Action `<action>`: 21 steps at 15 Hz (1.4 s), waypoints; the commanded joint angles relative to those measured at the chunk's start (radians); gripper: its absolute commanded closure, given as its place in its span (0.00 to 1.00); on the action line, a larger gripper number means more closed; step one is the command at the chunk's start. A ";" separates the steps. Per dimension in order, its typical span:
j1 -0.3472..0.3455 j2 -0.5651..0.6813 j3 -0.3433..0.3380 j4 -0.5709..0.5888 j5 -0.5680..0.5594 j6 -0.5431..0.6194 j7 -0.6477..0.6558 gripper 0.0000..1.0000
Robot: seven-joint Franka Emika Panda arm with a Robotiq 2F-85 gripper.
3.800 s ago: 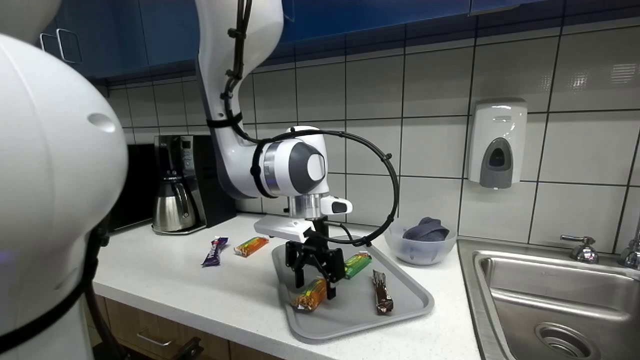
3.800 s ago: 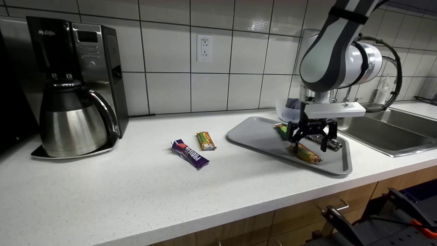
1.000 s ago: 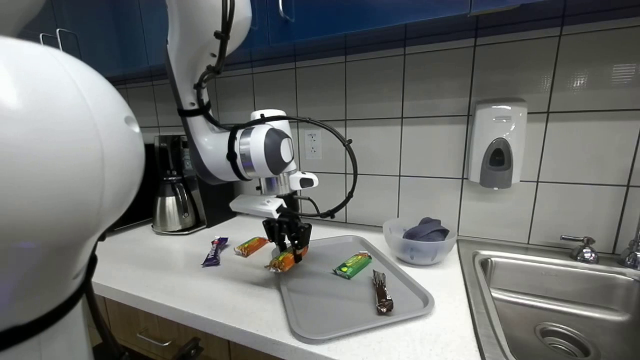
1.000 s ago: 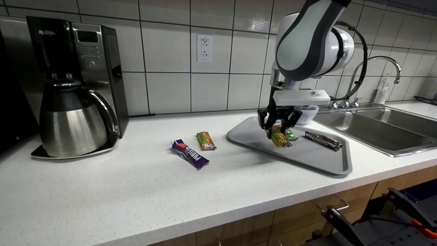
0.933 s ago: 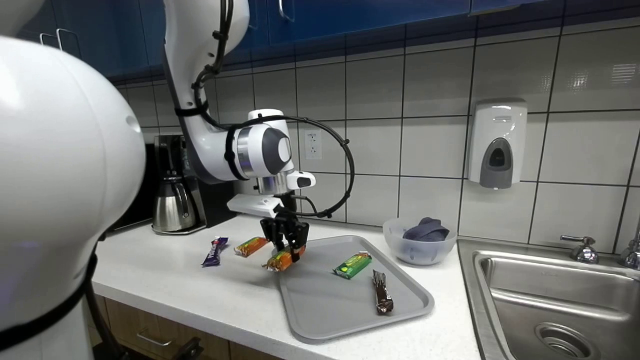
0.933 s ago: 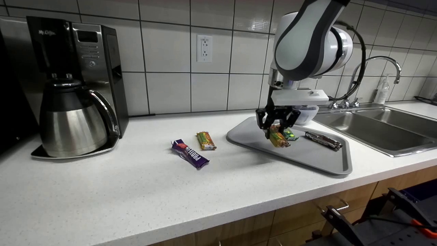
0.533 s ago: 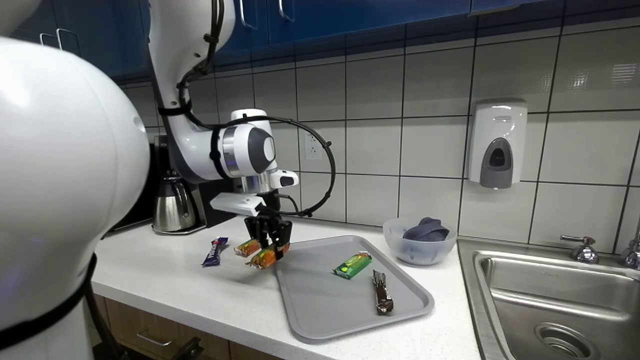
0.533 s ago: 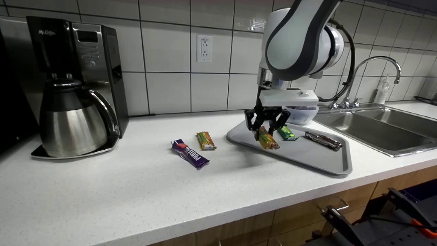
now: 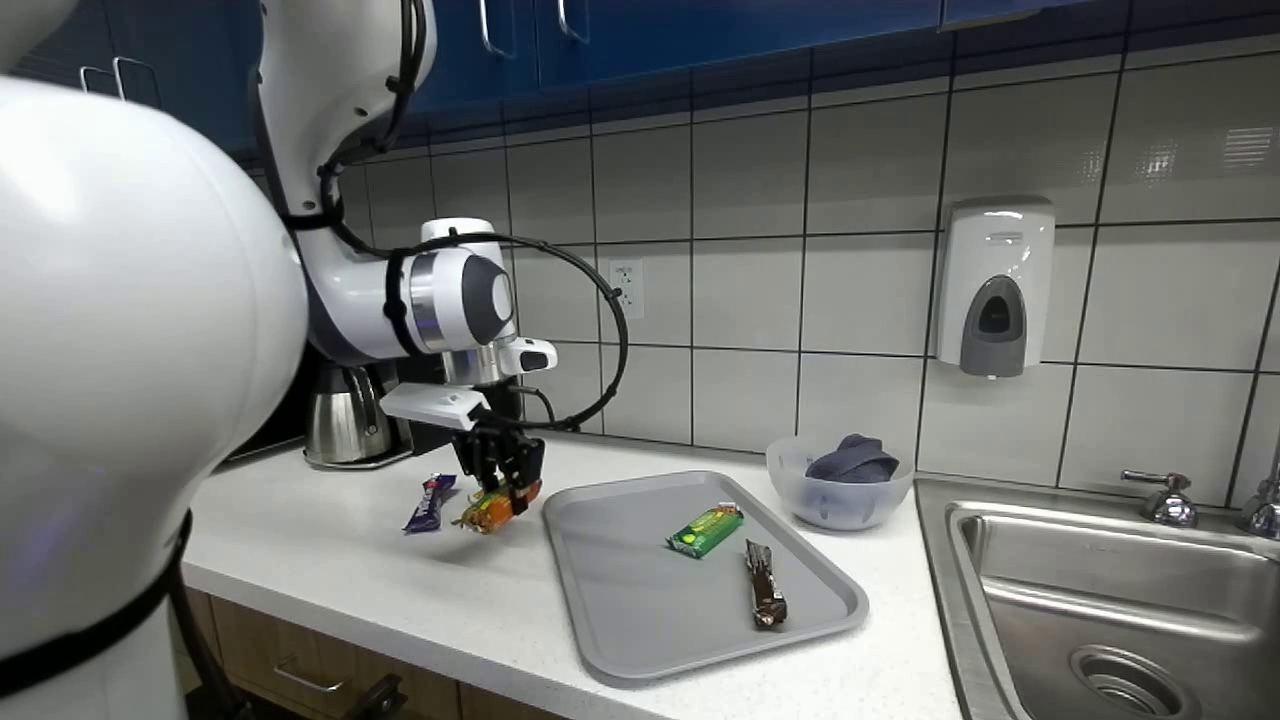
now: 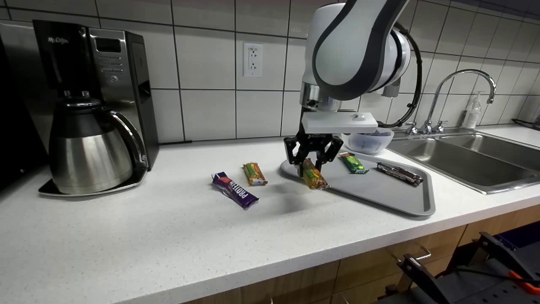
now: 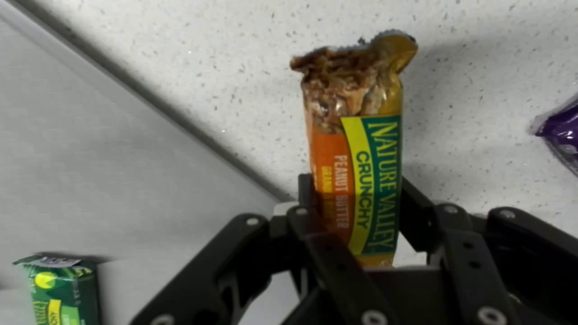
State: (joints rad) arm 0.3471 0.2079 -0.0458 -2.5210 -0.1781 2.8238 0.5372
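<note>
The black two-fingered hand [image 10: 310, 169] is drawn in to a narrow gap and holds an oblong granola bar [image 11: 365, 144] in a glossy orange, yellow and green wrapper, printed "Nature Valley Crunchy" and "Peanut Butter". One finger bears on each long side. The granola bar is suspended above the speckled white counter [image 10: 168, 245], just outside the edge of a flat grey rectangular tray [image 9: 660, 620], with a shadow on the surface below.

On the tray: one green wrapped bar [image 9: 706, 530] and one slim dark brown wrapped bar [image 9: 765, 585], not touching. On the counter, near the hand, an orange-and-green wrapped bar [image 10: 255, 174] lies just beside a purple wrapped bar [image 10: 235, 191] lettered "PROTEIN".

Between tray and tiled wall [image 9: 750, 390] stands a translucent plastic bowl [image 9: 840, 505] containing a blue-grey cloth [image 9: 853, 460], near a stainless steel sink [image 9: 1110, 570]. Well apart from these, a black and silver coffee maker [image 10: 112, 63] carries a steel carafe [image 10: 90, 156] on its base.
</note>
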 commanded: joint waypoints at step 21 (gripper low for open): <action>0.112 0.111 0.035 0.117 -0.011 -0.053 0.080 0.81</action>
State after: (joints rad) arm 0.4502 0.3162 -0.0115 -2.4264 -0.1781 2.8125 0.5886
